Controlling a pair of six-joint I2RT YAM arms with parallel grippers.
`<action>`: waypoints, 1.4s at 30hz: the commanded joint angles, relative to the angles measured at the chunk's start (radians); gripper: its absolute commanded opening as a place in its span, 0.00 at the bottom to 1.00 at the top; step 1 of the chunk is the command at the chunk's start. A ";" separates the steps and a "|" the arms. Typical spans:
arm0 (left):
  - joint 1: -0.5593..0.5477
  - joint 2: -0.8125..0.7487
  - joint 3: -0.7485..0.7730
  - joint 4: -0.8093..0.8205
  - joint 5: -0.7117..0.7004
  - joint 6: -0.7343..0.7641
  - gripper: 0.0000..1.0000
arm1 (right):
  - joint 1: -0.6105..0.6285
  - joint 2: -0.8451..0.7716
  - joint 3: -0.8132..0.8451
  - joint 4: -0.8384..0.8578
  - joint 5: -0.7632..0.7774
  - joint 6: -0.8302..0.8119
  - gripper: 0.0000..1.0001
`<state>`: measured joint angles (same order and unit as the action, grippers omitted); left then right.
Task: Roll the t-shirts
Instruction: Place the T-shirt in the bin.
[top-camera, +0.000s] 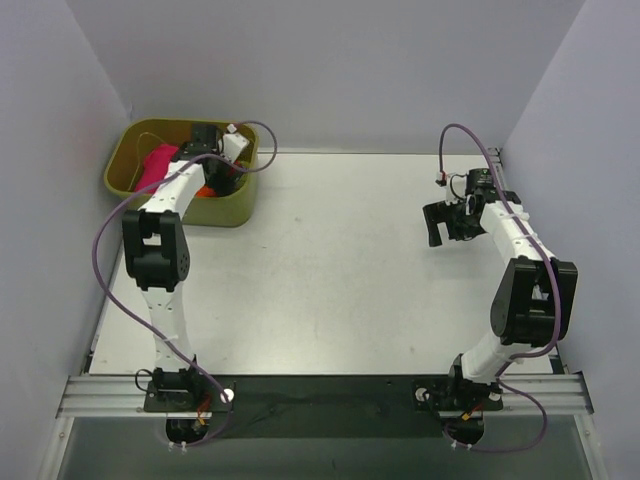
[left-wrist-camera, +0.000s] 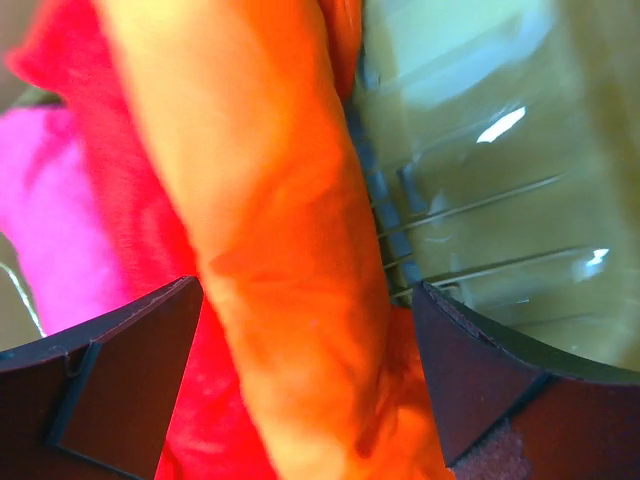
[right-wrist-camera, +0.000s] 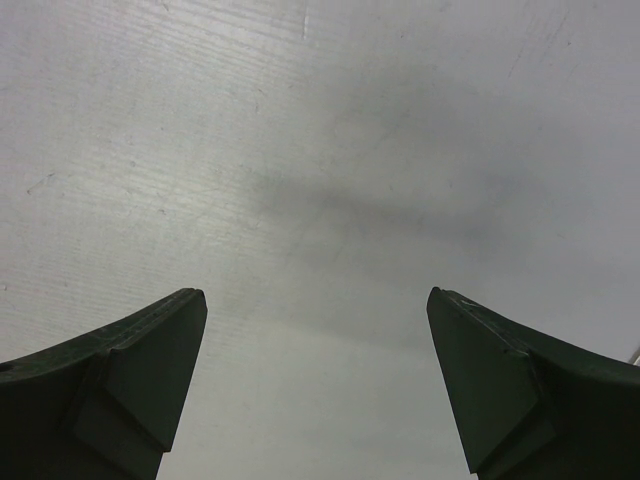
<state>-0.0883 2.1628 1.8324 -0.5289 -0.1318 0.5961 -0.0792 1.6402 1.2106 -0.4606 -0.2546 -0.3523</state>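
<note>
Okay, crumpled orange-red cloth t-shirt (left-wrist-camera: 280, 200) sits bunched in olive-green plastic basket (left-wrist-camera: 500, 200), beside magenta pink shirt (left-wrist-camera: 50, 220); left gripper (left-wrist-camera: 305, 290) has jaws apart astride it, right gripper (right-wrist-camera: 315, 300) spread above white table (right-wrist-camera: 320, 150).

Top view: bright, even, soft light from above; the desk (top-camera: 350, 250) shows hardly any shadow. Left wrist view: the orange shirt (left-wrist-camera: 290, 250) is too close, blurred and oversaturated; the basket (left-wrist-camera: 480, 200) wall carries white glare at 2 o'clock. Right wrist view: a soft grey shadow runs from centre toward 3 o'clock; the right fingers (right-wrist-camera: 130, 390) are dark, slightly soft.
</note>
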 joint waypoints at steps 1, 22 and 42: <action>0.044 -0.147 0.149 -0.114 0.222 -0.156 0.97 | -0.005 0.015 0.038 -0.021 -0.008 -0.005 1.00; 0.048 -0.036 0.203 -0.118 0.277 -0.297 0.00 | -0.002 0.014 0.043 0.053 -0.044 0.090 1.00; -0.064 0.302 0.421 0.072 -0.098 -0.302 0.02 | 0.025 0.035 0.036 0.034 -0.008 0.058 1.00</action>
<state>-0.1478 2.4489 2.1967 -0.5594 -0.0601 0.2985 -0.0639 1.6665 1.2415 -0.4080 -0.2768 -0.2890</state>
